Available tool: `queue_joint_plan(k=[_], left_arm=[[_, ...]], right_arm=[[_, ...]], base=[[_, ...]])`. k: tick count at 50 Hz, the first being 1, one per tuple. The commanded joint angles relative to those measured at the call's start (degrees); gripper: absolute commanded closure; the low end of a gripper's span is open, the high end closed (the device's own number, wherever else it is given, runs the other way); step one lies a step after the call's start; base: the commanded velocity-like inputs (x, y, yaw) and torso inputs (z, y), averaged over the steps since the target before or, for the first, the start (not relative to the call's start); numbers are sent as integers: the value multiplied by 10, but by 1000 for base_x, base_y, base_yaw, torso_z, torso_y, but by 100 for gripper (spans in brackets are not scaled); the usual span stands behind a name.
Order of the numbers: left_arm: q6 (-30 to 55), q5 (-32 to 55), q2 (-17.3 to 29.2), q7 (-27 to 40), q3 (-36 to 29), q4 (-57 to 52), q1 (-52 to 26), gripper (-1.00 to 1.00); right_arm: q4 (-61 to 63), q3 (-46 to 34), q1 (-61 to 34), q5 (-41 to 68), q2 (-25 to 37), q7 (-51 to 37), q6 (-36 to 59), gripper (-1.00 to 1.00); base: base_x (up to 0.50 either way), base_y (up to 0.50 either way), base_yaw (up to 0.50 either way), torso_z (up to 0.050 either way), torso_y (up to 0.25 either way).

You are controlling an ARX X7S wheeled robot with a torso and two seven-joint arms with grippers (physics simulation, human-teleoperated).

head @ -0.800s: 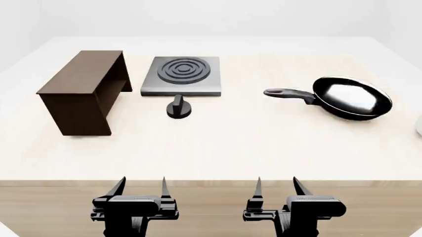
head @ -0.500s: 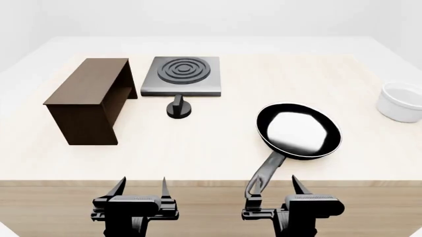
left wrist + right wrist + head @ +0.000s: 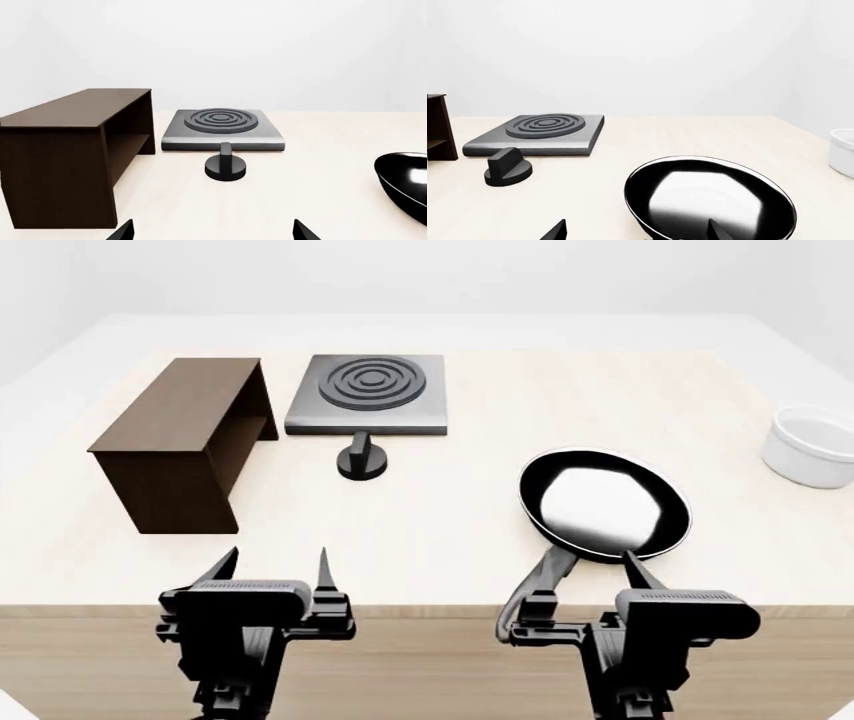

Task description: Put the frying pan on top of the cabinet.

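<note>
Now the frying pan (image 3: 605, 503) sits on the table (image 3: 441, 530) just ahead of the right gripper (image 3: 585, 582), jaws spread, nothing held; its handle (image 3: 537, 589) points back between them. Left gripper (image 3: 271, 568) likewise spread, empty. Rigid, probably bowl-heavy and glossy: grip the handle, not the rim. Cabinet (image 3: 180, 440) waits far left.

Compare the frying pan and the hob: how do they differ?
The frying pan is round, glossy black with a long handle; the hob is square, matte grey with concentric rings. The pan lies near the table's front edge by the right gripper; the hob sits farther back beside the cabinet. Both rest flat on the table.
</note>
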State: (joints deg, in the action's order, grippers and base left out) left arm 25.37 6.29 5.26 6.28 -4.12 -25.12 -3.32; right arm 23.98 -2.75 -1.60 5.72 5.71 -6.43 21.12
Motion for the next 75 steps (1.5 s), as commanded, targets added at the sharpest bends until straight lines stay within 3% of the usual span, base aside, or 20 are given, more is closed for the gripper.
queue_joint_plan(k=[1, 27, 46, 75], left_arm=[[93, 37, 5, 4, 0, -92, -19, -100], [69, 32, 22, 20, -33, -56, -26, -100], [71, 38, 32, 23, -50, -46, -29, -100], [70, 49, 42, 37, -57, -42, -34, -100]], right_arm=[[83, 13, -17, 20, 11, -18, 84, -100], [56, -4, -36, 30, 23, -29, 84, -100], [42, -27, -41, 21, 33, -38, 79, -100], [42, -25, -44, 36, 37, -57, 80, -100]], base=[[0, 0, 0, 0, 0], [0, -426, 0, 0, 0], [0, 0, 0, 0, 0], [232, 0, 0, 0, 0]])
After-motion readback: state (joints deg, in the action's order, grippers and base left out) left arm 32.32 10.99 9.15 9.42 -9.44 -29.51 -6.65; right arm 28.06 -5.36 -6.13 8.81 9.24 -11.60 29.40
